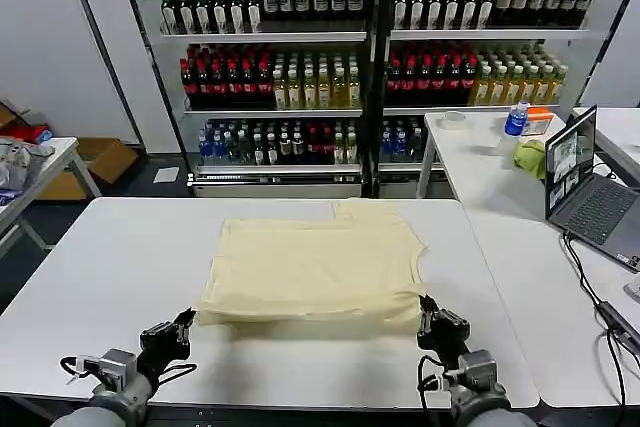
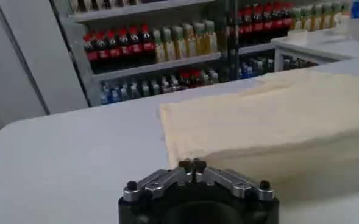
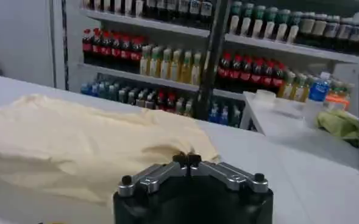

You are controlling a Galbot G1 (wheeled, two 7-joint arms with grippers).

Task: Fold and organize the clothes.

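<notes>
Both pincers are moving above the worktop's near edge. The left pincer and the right pincer each have their tips pressed together on a near corner of the T-shirt.

The shirt lies mid-worktop, already folded once, I'd judge; its far layers are hard to read. This looks like the middle of a fold. Next move: open both pincers, pinch the near hem corners, carry them toward the far edge.

The wrist views show the fingertips meeting and the fold's thickness. The head view gives the shirt's outline and a laptop on the side worktop.
</notes>
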